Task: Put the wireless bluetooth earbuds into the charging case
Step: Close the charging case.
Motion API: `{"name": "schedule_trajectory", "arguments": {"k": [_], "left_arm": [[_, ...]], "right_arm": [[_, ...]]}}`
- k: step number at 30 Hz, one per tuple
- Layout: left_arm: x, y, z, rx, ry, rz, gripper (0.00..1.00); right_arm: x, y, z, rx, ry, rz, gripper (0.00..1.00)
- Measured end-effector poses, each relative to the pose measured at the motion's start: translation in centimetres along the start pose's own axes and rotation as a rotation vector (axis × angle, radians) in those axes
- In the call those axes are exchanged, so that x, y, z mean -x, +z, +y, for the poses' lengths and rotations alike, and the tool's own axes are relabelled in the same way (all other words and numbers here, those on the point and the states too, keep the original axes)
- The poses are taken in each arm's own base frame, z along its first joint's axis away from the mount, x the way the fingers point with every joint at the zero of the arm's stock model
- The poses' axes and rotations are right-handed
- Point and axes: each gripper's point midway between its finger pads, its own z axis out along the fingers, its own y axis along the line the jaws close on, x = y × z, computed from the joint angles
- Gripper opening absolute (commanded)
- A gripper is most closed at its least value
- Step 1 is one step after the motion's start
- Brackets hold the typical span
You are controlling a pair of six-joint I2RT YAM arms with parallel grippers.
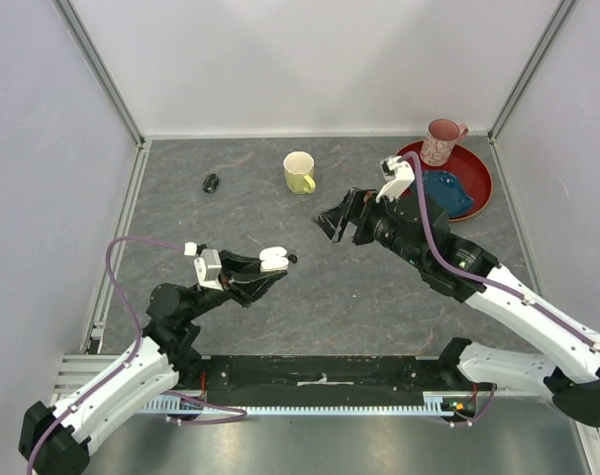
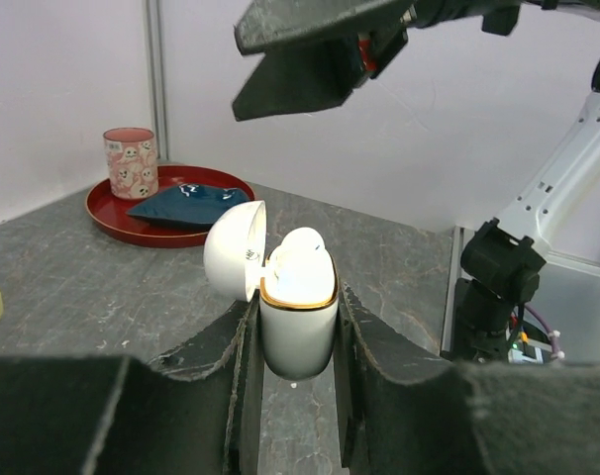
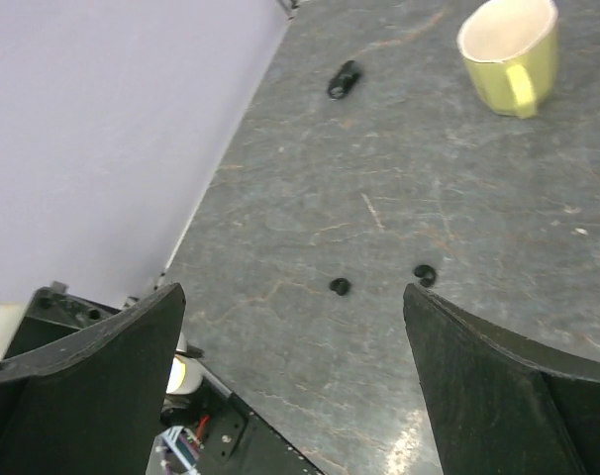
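My left gripper (image 2: 296, 332) is shut on a white charging case (image 2: 298, 327), gold-rimmed, held upright above the table with its lid (image 2: 233, 249) swung open. A bright white rounded shape (image 2: 302, 255) rises from its opening, too glaring to read clearly. From above, the case (image 1: 273, 259) sits at the left gripper's (image 1: 268, 265) tip. My right gripper (image 1: 342, 216) hovers open with nothing between its fingers, up and right of the case. Under it, two tiny black earbuds (image 3: 340, 286) (image 3: 425, 275) lie on the table between its spread fingers (image 3: 132, 346).
A yellow mug (image 1: 299, 172) stands at the back centre, and a small black object (image 1: 211, 183) lies to its left. At the back right, a red tray (image 1: 478, 168) carries a pink cup (image 1: 443, 142) and a blue dish (image 1: 450, 192).
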Motion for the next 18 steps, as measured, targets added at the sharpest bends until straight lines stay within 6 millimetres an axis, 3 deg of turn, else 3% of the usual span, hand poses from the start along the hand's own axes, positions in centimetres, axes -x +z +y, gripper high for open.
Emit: {"name": "schedule_trajectory", "arguments": {"k": [4,10,18], "left_arm": [[-0.3,0.0,-0.6,-0.037,-0.003,0.016,0.02],[-0.4,0.5,-1.6,-0.108,-0.01,0.05,0.02],[-1.4,0.7,-2.6,-0.18,-0.029,0.1,0.02]], "right_arm": [[-0.4,0.9,1.8,0.08,0.013,0.039,0.98],[-3.9,2.2,2.0,0.135,0.045,0.148,0.98],[-6.1,2.7,3.3,0.224,0.056,0.238,0.98]]}}
